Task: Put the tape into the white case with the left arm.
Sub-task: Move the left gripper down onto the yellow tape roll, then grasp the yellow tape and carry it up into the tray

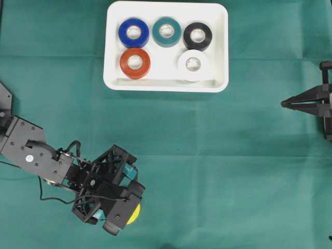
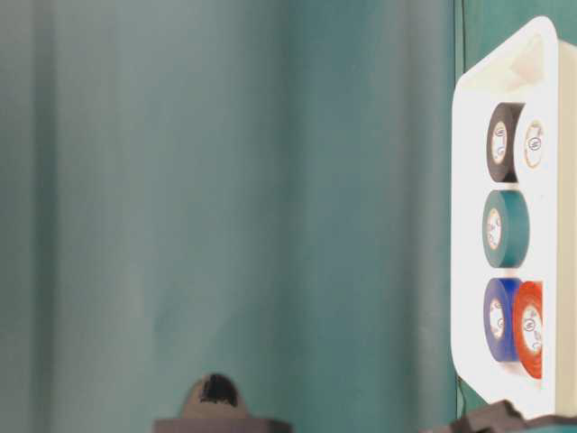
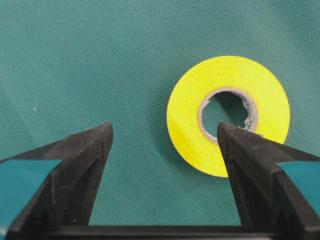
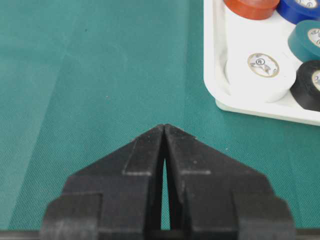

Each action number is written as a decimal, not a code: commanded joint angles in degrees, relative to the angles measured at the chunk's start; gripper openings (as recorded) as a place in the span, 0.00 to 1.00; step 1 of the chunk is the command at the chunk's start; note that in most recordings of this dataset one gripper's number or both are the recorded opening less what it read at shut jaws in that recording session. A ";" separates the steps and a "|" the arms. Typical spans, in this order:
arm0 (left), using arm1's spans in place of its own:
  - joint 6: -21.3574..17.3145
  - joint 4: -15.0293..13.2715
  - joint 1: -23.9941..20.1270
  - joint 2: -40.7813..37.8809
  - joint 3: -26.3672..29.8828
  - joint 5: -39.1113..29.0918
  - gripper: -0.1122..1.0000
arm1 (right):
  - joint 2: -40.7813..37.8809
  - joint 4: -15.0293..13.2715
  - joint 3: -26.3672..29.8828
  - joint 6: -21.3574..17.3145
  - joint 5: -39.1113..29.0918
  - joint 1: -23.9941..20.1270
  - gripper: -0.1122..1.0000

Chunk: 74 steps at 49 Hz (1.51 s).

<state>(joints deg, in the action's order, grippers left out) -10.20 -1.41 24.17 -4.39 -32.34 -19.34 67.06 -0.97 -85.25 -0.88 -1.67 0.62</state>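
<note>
Yellow tape (image 3: 227, 115) flat on green cloth (image 3: 100, 60), off-centre under left gripper (image 3: 165, 132): right finger (image 3: 250, 155) over its hole, left finger well clear. Jaws wide open, nothing held. Shift so fingers straddle roll before closing. Right gripper (image 4: 164, 127) closed, idle.

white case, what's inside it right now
Five tape rolls lie flat in the white case: blue, teal, black, red, white. The case floor under each roll is covered.
</note>
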 commanded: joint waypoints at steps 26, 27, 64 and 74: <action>0.26 -0.09 0.18 -7.56 3.60 0.88 0.82 | -0.35 -0.09 0.62 0.00 0.62 0.09 0.01; 0.18 -0.09 0.26 -7.65 3.52 0.88 0.81 | -0.35 -0.09 0.62 0.00 0.62 0.00 0.01; 3.52 -0.09 0.44 -6.94 5.71 0.18 0.32 | -0.35 -0.09 0.62 0.00 0.70 0.00 0.01; 3.43 -0.09 0.79 -2.99 7.73 -3.69 0.32 | -0.35 -0.09 0.62 0.00 0.62 0.00 0.01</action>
<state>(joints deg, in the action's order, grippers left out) -6.86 -1.41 24.52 -11.51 -26.72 -21.88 67.06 -0.97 -85.25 -0.88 -1.58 0.62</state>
